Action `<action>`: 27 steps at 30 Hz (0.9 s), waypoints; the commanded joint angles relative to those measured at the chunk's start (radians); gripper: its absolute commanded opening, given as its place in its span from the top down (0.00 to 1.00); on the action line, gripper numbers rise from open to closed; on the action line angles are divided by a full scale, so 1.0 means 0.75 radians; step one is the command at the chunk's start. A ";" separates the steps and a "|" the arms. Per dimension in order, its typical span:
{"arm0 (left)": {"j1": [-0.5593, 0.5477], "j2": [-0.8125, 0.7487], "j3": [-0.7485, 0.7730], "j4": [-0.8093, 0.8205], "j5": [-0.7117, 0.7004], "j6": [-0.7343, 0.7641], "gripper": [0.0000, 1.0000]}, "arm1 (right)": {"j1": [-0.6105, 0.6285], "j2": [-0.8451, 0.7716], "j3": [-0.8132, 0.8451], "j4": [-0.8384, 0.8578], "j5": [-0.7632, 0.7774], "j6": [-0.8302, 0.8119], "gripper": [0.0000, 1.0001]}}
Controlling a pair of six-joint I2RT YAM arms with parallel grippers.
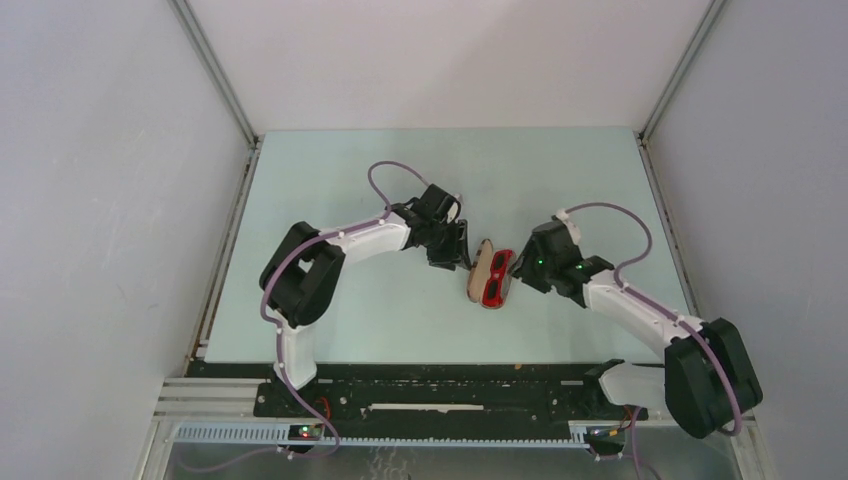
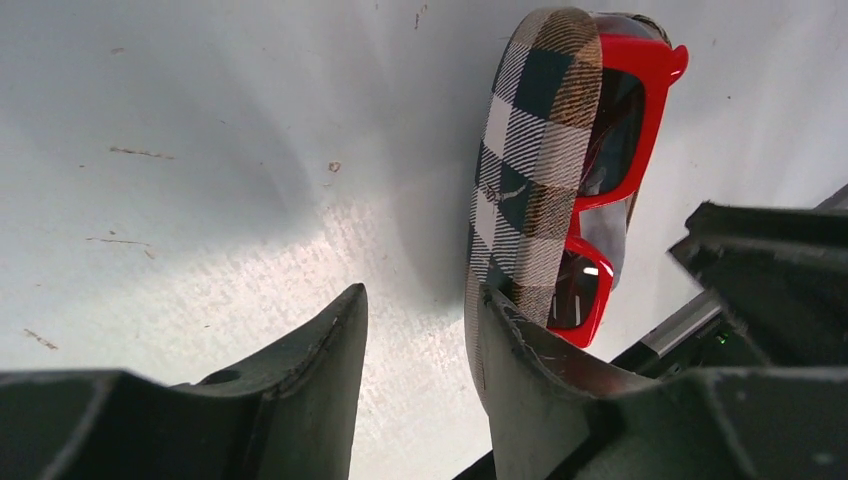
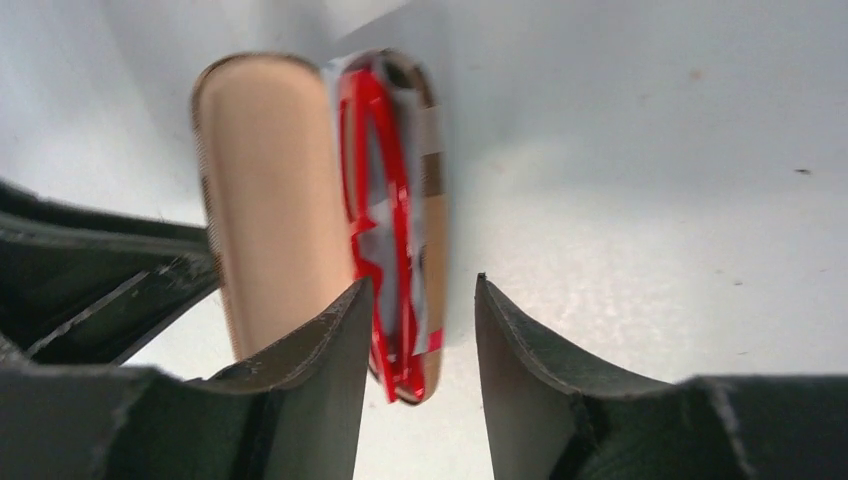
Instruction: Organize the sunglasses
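The red sunglasses [image 1: 496,284] lie in the open brown plaid case [image 1: 481,268] at mid table. In the left wrist view the plaid lid [image 2: 535,170] stands on edge, with the sunglasses [image 2: 632,110] behind it. My left gripper [image 2: 420,295] is open and empty; its right finger [image 2: 530,340] is against the lid's outer side. In the right wrist view the sunglasses [image 3: 375,200] rest in the case's lower half beside the tan inner lid [image 3: 265,190]. My right gripper [image 3: 422,282] is open, its fingers on either side of the case's near end.
A pale cloth [image 3: 388,228] lies under the sunglasses inside the case. The two grippers [image 1: 455,255] [image 1: 515,270] face each other closely across the case. White walls enclose the pale green table [image 1: 400,180].
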 commanded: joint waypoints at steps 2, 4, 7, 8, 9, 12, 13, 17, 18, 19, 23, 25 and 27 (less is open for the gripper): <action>0.009 -0.119 0.018 0.011 -0.048 -0.003 0.50 | -0.137 -0.074 -0.134 0.260 -0.221 -0.013 0.53; 0.015 -0.123 0.008 0.026 -0.030 -0.007 0.50 | -0.159 -0.083 -0.187 0.347 -0.290 -0.012 0.54; 0.018 -0.119 0.001 0.035 -0.010 -0.011 0.51 | -0.178 -0.087 -0.232 0.428 -0.326 0.011 0.56; 0.017 -0.120 -0.002 0.040 -0.006 -0.013 0.51 | -0.182 -0.093 -0.244 0.437 -0.328 0.023 0.56; 0.019 -0.121 -0.011 0.050 0.001 -0.020 0.51 | -0.188 -0.108 -0.273 0.493 -0.329 0.041 0.57; 0.035 -0.134 -0.049 0.114 0.052 -0.051 0.51 | -0.212 -0.142 -0.341 0.589 -0.351 0.079 0.59; 0.041 -0.141 -0.067 0.143 0.070 -0.063 0.51 | -0.221 -0.145 -0.354 0.609 -0.363 0.085 0.59; 0.060 -0.167 -0.102 0.196 0.110 -0.077 0.51 | -0.255 -0.126 -0.367 0.651 -0.417 0.096 0.60; 0.062 -0.168 -0.103 0.199 0.115 -0.075 0.51 | -0.260 -0.117 -0.373 0.662 -0.435 0.098 0.60; 0.063 -0.168 -0.105 0.201 0.120 -0.074 0.51 | -0.268 -0.106 -0.376 0.686 -0.457 0.105 0.60; 0.069 -0.162 -0.125 0.234 0.160 -0.089 0.51 | -0.279 -0.082 -0.394 0.745 -0.485 0.139 0.60; 0.072 -0.162 -0.149 0.268 0.178 -0.106 0.52 | -0.280 -0.072 -0.395 0.762 -0.491 0.149 0.60; 0.071 -0.153 -0.157 0.284 0.199 -0.110 0.52 | -0.280 -0.059 -0.395 0.775 -0.494 0.154 0.60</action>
